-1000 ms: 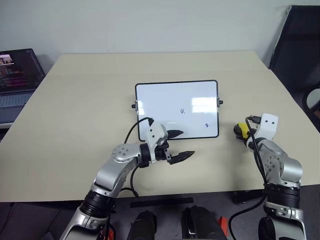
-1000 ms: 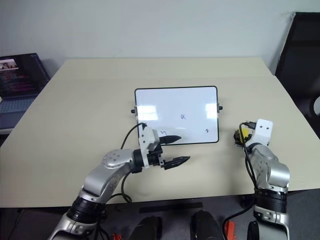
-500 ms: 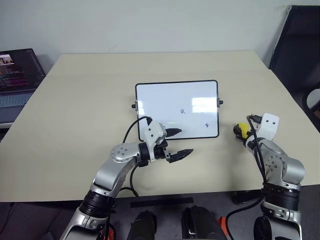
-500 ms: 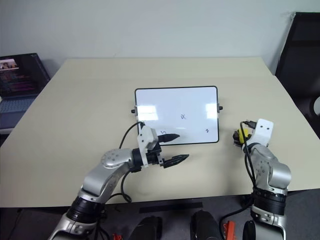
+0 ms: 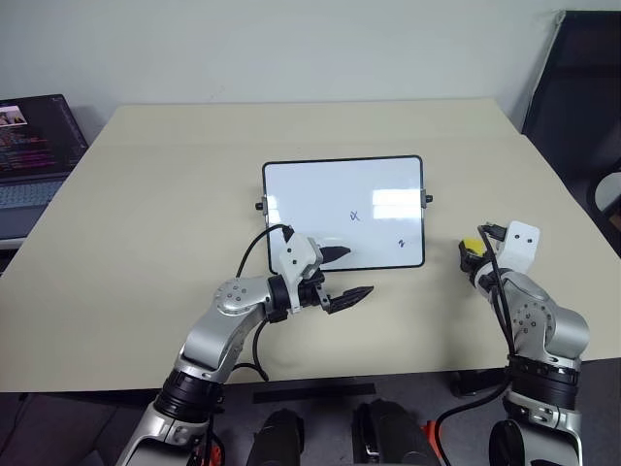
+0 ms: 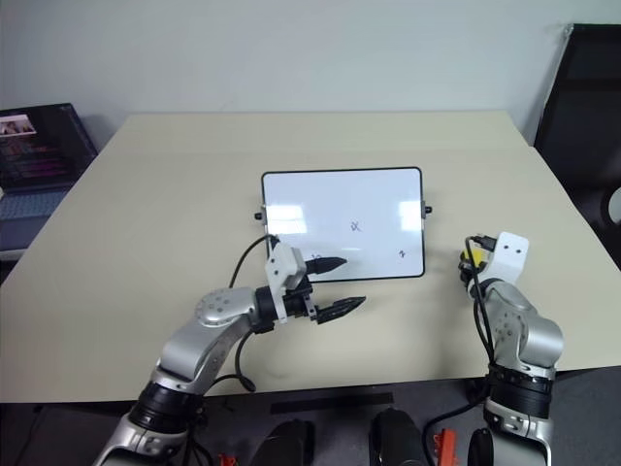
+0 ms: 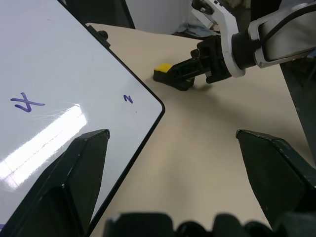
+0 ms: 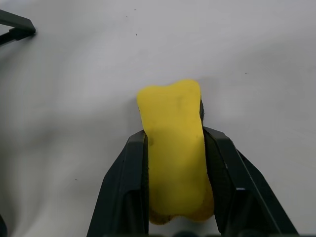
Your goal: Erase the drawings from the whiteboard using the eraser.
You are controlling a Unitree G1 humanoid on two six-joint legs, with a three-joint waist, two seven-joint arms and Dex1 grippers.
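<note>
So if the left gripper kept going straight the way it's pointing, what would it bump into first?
Probably the right gripper with the yellow eraser squeezed in it. The left gripper points past the whiteboard's near corner, across bare table, towards them. Depth is hard to judge.

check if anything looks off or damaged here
Nothing obvious: the yellow eraser keeps its normal shape where the right gripper clamps it. The whiteboard lies flat and looks intact.
</note>
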